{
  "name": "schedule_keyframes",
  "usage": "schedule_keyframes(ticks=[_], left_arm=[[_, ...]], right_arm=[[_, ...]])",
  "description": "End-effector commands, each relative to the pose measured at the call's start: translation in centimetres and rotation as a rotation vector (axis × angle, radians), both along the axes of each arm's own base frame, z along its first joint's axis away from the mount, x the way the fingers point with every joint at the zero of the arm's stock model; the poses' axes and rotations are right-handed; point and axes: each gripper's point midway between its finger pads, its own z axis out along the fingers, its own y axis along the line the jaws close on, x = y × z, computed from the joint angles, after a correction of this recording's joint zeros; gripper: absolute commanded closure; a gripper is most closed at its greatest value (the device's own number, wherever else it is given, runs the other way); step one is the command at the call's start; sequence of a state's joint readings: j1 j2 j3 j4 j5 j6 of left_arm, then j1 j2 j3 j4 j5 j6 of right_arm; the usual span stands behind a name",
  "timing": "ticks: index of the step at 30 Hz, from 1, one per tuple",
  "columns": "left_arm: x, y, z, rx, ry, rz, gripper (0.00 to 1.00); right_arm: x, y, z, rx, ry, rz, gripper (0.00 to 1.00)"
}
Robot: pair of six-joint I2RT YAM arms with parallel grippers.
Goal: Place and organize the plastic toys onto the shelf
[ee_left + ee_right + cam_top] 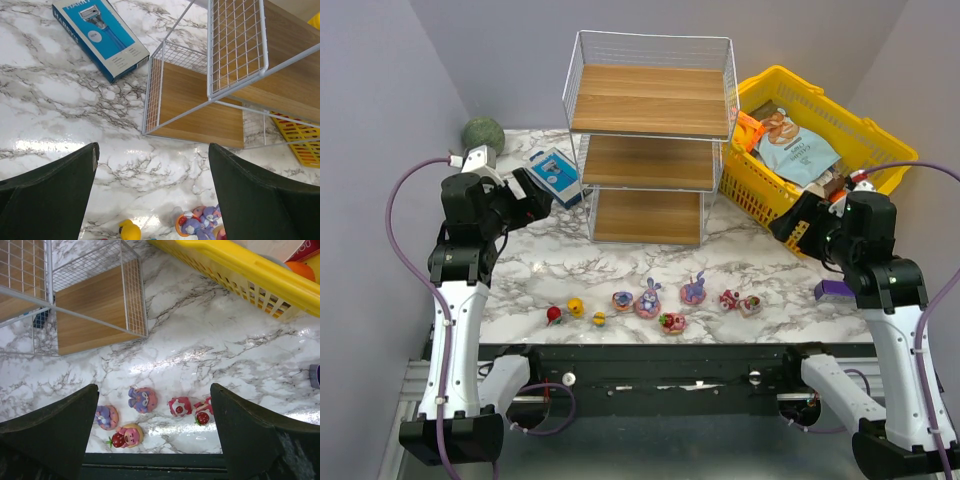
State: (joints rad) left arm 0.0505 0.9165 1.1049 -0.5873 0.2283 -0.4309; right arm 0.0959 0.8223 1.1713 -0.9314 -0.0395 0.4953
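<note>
Several small plastic toys lie in a row on the marble near the front edge: a red one (553, 314), a yellow one (576, 307), purple bunny-eared ones (648, 300) (694, 291) and pink-red ones (671, 323) (728, 298). The white wire shelf (650, 140) with wooden boards stands at the back centre, and its boards are bare. My left gripper (535, 195) is open and empty, high above the table's left side. My right gripper (790, 225) is open and empty, high on the right. The right wrist view shows a purple bunny toy (142, 399) and a red toy (179, 406) far below the open fingers (75, 415).
A yellow basket (860, 130) full of snack packets stands right of the shelf. A blue-white box (555, 177) lies left of the shelf, and a green ball (482, 132) sits in the back left corner. A small purple object (833, 290) lies at the right.
</note>
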Motion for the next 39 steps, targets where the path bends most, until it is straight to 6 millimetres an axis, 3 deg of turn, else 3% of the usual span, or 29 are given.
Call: schedule_keyframes(ticks=[1, 9, 15, 19, 26, 27, 31, 37, 39], left_arm=[[-0.2, -0.9, -0.1, -0.036, 0.012, -0.042, 0.01], [0.9, 0.5, -0.9, -0.051, -0.01, 0.066, 0.01], [1.6, -0.9, -3.0, -0.127, 0.035, 0.02, 0.01], [1.9, -0.2, -4.5, -0.067, 0.093, 0.022, 0.01], [2.1, 0.2, -5.4, -0.073, 0.104, 0.057, 0.01], [2.1, 0.2, -5.5, -0.075, 0.103, 0.06, 0.01], [2.0, -0.1, -5.7, -0.09, 0.111, 0.05, 0.01], [1.5, -1.0, -5.6, -0.128, 0.12, 0.009, 0.01], [1.5, -1.3, -5.8, -0.131, 0.129, -0.005, 0.01]], right_arm=[[-1.3, 0.3, -0.9, -0.008, 0.03, 0.041, 0.0], [-1.8, 1.3, -1.5, -0.025, 0.044, 0.146, 0.0], [-2.3, 4.5, -1.8, 0.085, -0.01, 0.307, 0.0], [-2.8, 6.5, -1.6, 0.177, -0.073, 0.383, 0.0], [-3.7, 8.8, -4.7, 0.199, -0.018, 0.41, 0.0], [-4.2, 10.0, -5.3, 0.195, 0.007, 0.451, 0.01], [-4.1, 11.9, -7.5, 0.152, 0.062, 0.434, 0.08], [-3.5, 11.6, -9.5, 0.095, 0.129, 0.356, 0.18], [-3.6, 9.6, -10.7, 0.043, 0.185, 0.239, 0.19]])
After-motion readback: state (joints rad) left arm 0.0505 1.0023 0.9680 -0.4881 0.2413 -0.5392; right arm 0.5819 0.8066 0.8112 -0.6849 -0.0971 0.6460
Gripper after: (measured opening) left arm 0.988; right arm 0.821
